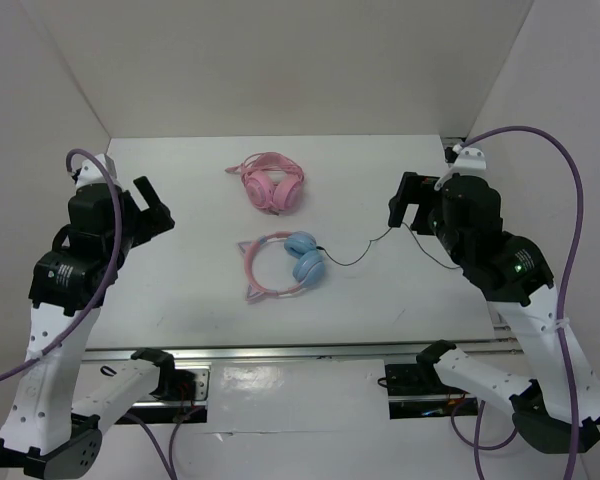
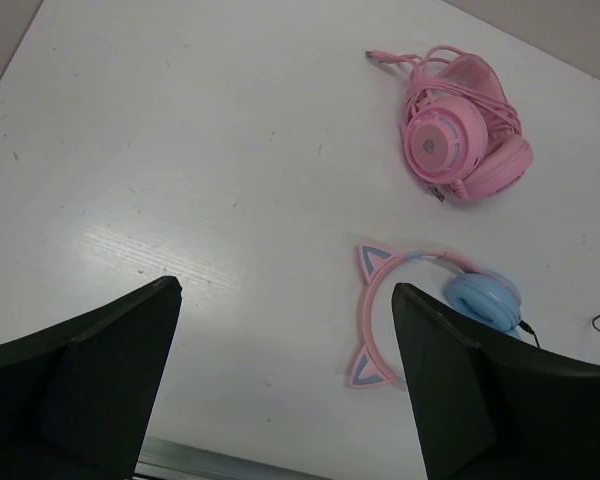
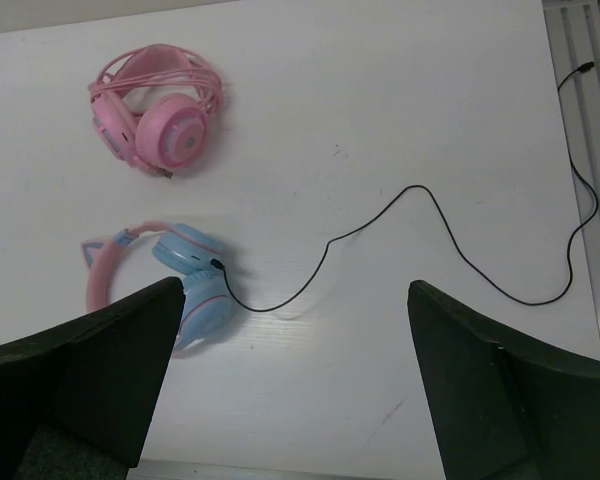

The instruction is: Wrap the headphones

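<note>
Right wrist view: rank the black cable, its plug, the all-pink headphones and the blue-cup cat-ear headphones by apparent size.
1. Thin black cable, by span.
2. All-pink headphones and light-blue-cupped headphones with pink cat-ear headband: alike, the latter partly hidden.
3. Cable's plug.

In the left wrist view one finger [image 2: 480, 400] of the left gripper [image 2: 285, 300] is covering the lower ear cup of the headphones [image 2: 483, 298] — their cable [image 2: 594, 322] is running off the right edge. From above, its far end is lying hidden under the right arm [image 1: 480, 240].
</note>
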